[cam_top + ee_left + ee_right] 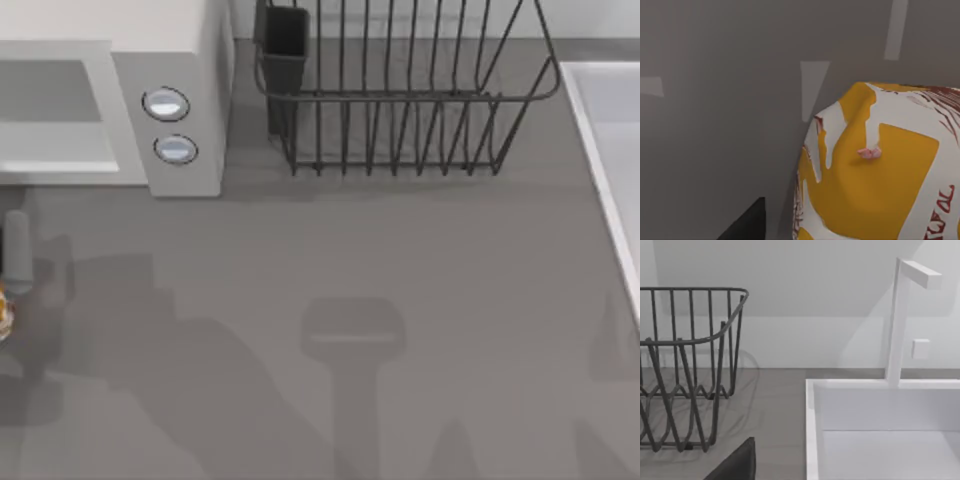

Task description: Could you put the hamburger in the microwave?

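**Mia:** Where was the left pincer (747, 225)?

**Ben:** Way over at the left side of the table (330, 250), right next to the hamburger (875, 165). I could not tell if it was holding the hamburger or let go.

**Mia:** Was the hamburger inside the microwave (185, 60)?

**Ben:** No. It was outside, at the very left edge of the top view, a little way in front of the microwave's grey inside.

**Mia:** Was there room to move?

**Ben:** Yes. The middle of the grey table was flat and bare, with only shadows on it. The dark wire rack (400, 90) stood at the back, just beside the microwave.

**Mia:** And the right pincer (737, 465)?

**Ben:** Near the white sink (812, 430), between it and the rack. I could not tell its grip either. A pale wall was behind.
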You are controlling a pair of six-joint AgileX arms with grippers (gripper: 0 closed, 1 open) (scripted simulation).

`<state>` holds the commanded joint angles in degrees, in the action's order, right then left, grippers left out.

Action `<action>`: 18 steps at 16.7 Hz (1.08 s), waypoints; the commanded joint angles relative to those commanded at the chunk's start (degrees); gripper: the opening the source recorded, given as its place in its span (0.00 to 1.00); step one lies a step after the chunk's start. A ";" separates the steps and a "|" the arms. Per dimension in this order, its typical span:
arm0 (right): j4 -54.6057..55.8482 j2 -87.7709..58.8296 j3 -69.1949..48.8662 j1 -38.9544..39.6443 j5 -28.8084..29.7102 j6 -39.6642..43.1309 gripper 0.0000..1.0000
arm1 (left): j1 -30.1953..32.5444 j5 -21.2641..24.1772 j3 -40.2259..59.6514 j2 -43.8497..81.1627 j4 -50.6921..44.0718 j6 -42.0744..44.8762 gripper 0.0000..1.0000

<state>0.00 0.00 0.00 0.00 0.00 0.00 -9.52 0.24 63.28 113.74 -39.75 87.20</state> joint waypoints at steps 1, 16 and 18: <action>0.00 0.00 0.00 0.00 0.00 0.00 1.00 | 0.00 0.00 0.00 0.00 0.00 0.00 1.00; 0.00 0.00 0.00 0.00 0.00 0.00 1.00 | 0.00 0.00 0.00 0.00 0.00 0.00 0.00; 0.00 0.00 0.00 0.00 0.00 0.00 1.00 | 0.00 0.00 0.00 0.00 0.00 0.00 0.00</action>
<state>0.00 0.00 0.00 0.00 0.00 0.00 -9.52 0.24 63.28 113.74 -39.75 87.20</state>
